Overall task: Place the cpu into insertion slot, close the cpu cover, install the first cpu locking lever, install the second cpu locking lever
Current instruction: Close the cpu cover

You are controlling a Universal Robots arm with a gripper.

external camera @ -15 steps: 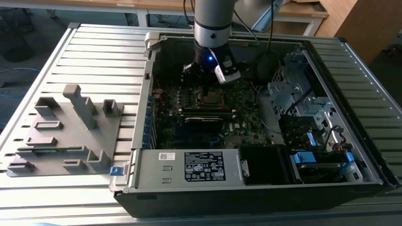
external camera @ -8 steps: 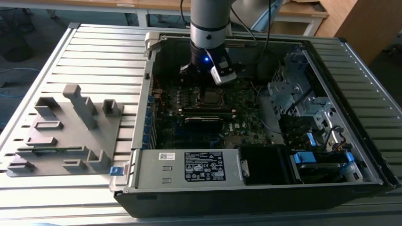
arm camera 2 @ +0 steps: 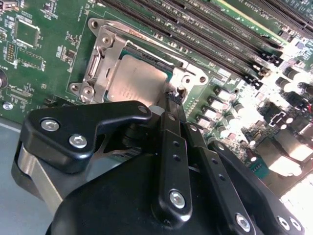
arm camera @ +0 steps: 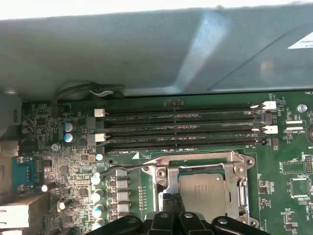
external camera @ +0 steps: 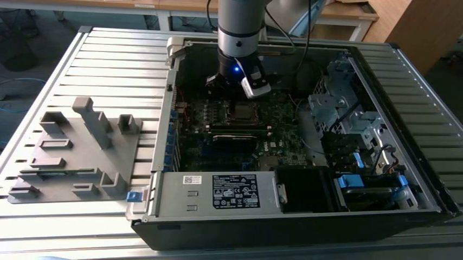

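cpu (arm camera 2: pixel 139 83) sits flat in the insertion slot (external camera: pixel 242 112) on the motherboard inside the open computer case (external camera: pixel 162 108), grey metal top facing up, also in the first wrist view (arm camera: pixel 203 192). so step one looks done. cpu cover (arm camera 2: pixel 98 61) looks down: the silver frame lies around the chip on all visible sides, with the chip top showing through the cut-out in both wrist views. cover step likely done too, though i cannot tell if it is fully flat. levers look like the part that is left. in the first wrist view a thin wire lever (arm camera: pixel 122 168) runs out from the socket corner over the capacitors, not tucked along the frame, so i judge it not latched. second lever not made out. tool (arm camera 2: pixel 173 98) is narrow, fingers drawn together to a point with no gap visible between the tips. the tips sit right at the corner of the cover frame, just beside the cpu edge, same spot in the first wrist view (arm camera: pixel 171 198). a small dark bit is at the tips in the second wrist view. cannot tell if it is a lever end being pinched or only touched, so nothing clearly held. arm (external camera: pixel 239 32) stands upright over the socket area. memory slots (arm camera: pixel 186 129) run beside the socket. case rests on the slatted bench (external camera: pixel 108 54), and a grey fixture (external camera: pixel 79 146) lies well apart on the exterior view's left.
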